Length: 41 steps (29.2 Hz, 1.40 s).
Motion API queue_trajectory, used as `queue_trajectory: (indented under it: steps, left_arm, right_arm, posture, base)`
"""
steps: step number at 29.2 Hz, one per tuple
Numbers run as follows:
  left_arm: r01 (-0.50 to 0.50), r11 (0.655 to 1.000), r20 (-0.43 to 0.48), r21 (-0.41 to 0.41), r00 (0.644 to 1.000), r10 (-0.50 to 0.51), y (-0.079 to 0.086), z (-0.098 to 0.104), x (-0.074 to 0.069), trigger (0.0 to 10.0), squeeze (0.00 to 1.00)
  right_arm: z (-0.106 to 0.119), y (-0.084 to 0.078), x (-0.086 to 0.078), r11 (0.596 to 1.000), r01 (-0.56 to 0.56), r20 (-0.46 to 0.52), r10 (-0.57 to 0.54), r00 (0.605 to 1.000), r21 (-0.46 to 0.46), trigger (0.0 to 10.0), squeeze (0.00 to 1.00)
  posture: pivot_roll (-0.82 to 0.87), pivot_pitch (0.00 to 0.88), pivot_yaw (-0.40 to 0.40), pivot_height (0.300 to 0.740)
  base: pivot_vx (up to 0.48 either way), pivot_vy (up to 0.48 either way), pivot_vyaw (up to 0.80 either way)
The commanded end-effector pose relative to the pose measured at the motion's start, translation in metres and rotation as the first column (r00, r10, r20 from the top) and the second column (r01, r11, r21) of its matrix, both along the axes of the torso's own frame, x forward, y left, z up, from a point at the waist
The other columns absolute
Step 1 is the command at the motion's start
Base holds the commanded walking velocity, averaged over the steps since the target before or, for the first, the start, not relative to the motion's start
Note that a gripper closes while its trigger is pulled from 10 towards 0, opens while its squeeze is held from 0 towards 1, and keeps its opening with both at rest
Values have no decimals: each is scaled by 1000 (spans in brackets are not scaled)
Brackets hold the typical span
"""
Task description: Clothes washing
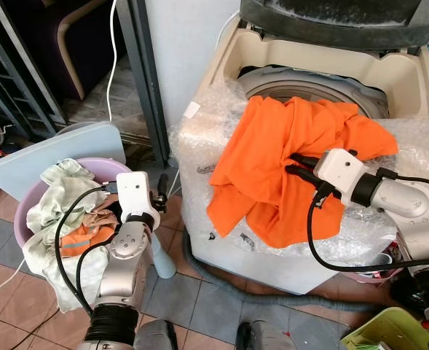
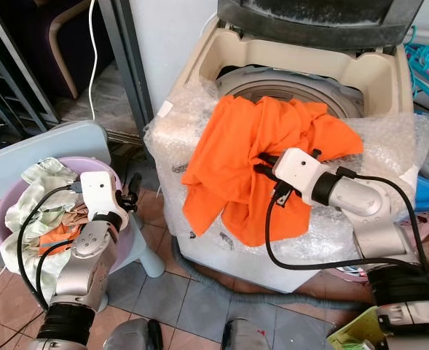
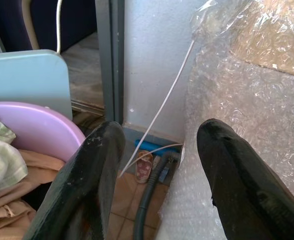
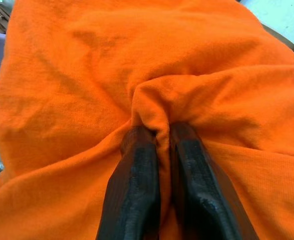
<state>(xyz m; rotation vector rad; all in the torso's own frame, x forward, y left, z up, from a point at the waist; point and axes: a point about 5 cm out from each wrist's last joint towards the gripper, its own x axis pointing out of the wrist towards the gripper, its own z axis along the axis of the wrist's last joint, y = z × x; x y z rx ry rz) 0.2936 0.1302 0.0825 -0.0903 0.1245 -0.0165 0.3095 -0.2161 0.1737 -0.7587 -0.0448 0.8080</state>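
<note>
An orange garment (image 1: 272, 160) lies draped over the bubble-wrapped front edge of the top-loading washing machine (image 1: 312, 73), part of it hanging down the front. My right gripper (image 1: 296, 165) is shut on a fold of this orange garment (image 4: 151, 75), the two fingers (image 4: 134, 190) pinching the cloth between them. My left gripper (image 3: 156, 170) stands open between the machine and a purple laundry basket (image 1: 101, 171) heaped with pale green, beige and orange clothes (image 1: 61, 200).
A pale blue chair back (image 1: 54, 157) stands behind the basket. A grey drain hose (image 1: 221, 273) runs along the tiled floor under the machine. A metal door frame (image 1: 145, 73) rises at the left. A yellow-green bin (image 1: 392, 328) sits at the bottom right.
</note>
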Motion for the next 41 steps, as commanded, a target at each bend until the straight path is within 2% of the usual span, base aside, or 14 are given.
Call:
queue_trajectory:
  steps: [1,5,15,17,19,21,22,24,25,26,30,36,40,41]
  left_arm:
    - [-8,1000,-10,7,1000,8,1,-2,-1,10000,0]
    - [-6,1000,-12,6,1000,6,0,-2,0,10000,0]
    - [-5,1000,-6,5,1000,5,-1,-1,2,10000,0]
    - [-6,1000,-6,8,1000,6,0,-2,3,10000,0]
    - [-6,1000,-5,10,1000,6,-1,-1,5,10000,0]
    - [-5,1000,-4,10,1000,5,-2,-1,6,10000,0]
    - [1,1000,8,11,1000,-1,-6,2,8,10000,0]
    - [-2,1000,15,10,1000,1,-6,4,8,10000,0]
    - [-7,1000,18,8,1000,7,-6,4,8,10000,0]
    - [-19,1000,18,8,1000,19,-3,3,7,10000,0]
    - [-40,999,8,12,999,40,2,-1,3,10000,0]
    - [-32,999,3,6,999,32,0,-2,1,10000,0]
    - [-28,1000,8,9,1000,28,1,-1,3,10000,0]
    - [-32,999,10,6,999,32,2,0,4,10000,0]
  right_arm:
    - [9,-14,6,998,60,19,-60,998,-27,0,0]
    - [26,-23,22,984,161,71,-166,984,73,0,0]
    - [70,-11,66,930,268,199,-320,926,250,0,0]
    - [105,-4,83,876,320,266,-426,865,362,0,0]
    - [141,-1,92,810,355,339,-534,774,467,0,0]
    - [157,1,94,778,364,368,-581,726,512,0,0]
    - [194,10,95,743,364,454,-644,616,561,10000,0]
    - [203,15,95,740,363,466,-650,600,566,10000,24]
    - [204,18,97,744,357,456,-642,617,564,10000,1000]
    - [203,22,99,755,356,448,-627,638,550,10000,1000]
    - [198,28,101,770,358,455,-613,646,528,10000,1000]
    - [168,24,103,795,357,407,-571,713,491,10000,1000]
    - [147,22,100,826,300,342,-490,802,478,10000,1000]
    - [132,17,97,822,268,289,-452,844,502,10000,1000]
  posture:
    - [-79,93,17,740]
    - [-86,91,19,740]
    - [-76,78,16,740]
    - [-77,75,18,740]
    - [-80,66,23,740]
    - [-80,65,24,740]
    - [-64,56,20,740]
    - [-54,54,14,740]
    - [-54,54,14,740]
    - [-42,50,3,740]
    - [-40,53,-5,740]
    - [-53,56,-4,740]
    - [-69,61,4,740]
    - [-73,62,4,740]
  base:
    - [0,0,0]
    - [0,0,0]
    - [0,0,0]
    - [0,0,0]
    - [0,0,0]
    - [0,0,0]
    - [0,0,0]
    - [0,0,0]
    - [0,0,0]
    - [0,0,0]
    - [0,0,0]
    - [0,0,0]
    - [0,0,0]
    - [0,0,0]
